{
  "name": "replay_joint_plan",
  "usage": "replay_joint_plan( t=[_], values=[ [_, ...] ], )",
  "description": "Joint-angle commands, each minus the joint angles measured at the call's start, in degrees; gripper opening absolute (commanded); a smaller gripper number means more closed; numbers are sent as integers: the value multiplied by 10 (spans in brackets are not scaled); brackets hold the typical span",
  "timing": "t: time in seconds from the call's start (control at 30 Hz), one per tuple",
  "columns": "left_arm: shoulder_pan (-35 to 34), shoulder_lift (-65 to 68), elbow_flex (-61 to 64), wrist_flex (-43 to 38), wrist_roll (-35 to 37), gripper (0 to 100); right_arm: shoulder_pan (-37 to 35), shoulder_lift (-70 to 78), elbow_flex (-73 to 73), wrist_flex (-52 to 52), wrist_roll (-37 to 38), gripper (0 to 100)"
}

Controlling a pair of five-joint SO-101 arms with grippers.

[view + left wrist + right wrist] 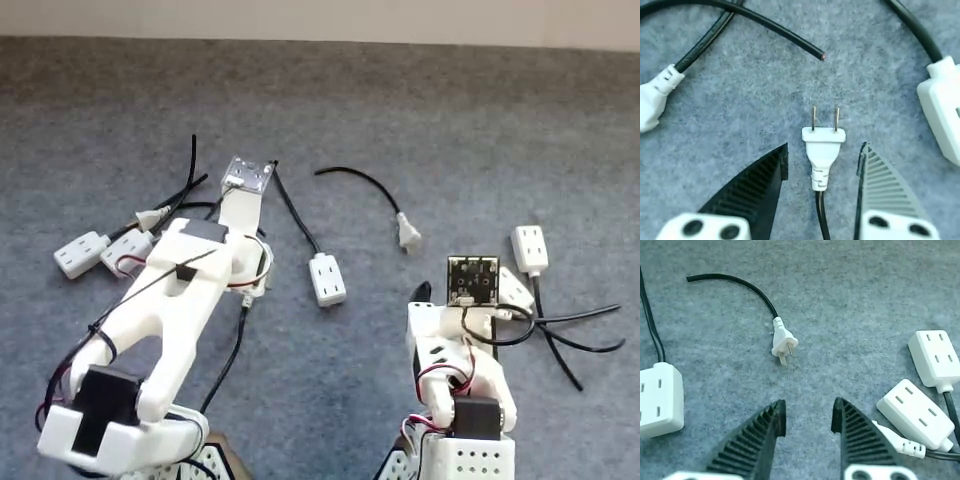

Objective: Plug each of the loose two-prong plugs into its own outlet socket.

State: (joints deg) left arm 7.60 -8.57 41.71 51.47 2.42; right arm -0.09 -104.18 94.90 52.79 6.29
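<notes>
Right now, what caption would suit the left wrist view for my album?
Open left gripper straddles a white plug lying on grey carpet, prongs pointing away.

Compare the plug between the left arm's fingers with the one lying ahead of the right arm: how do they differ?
The left plug lies between the open left fingers, prongs pointing away from them; the right plug lies beyond the open right fingers, prongs angled back toward them. The left plug's cord runs straight back; the right plug's cord curves to a cut end. Both are white, two-pronged, black-corded and unplugged.
</notes>
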Motion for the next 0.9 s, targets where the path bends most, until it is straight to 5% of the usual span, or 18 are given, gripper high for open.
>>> replay_joint_plan(
  t=[0.0, 0.87],
  values=[
    [7, 29, -11, -17, 20, 227, -5, -4, 71, -18, 11, 163],
    [29, 40, -25, -20, 37, 184, -5, -4, 71, -18, 11, 163]
  ],
)
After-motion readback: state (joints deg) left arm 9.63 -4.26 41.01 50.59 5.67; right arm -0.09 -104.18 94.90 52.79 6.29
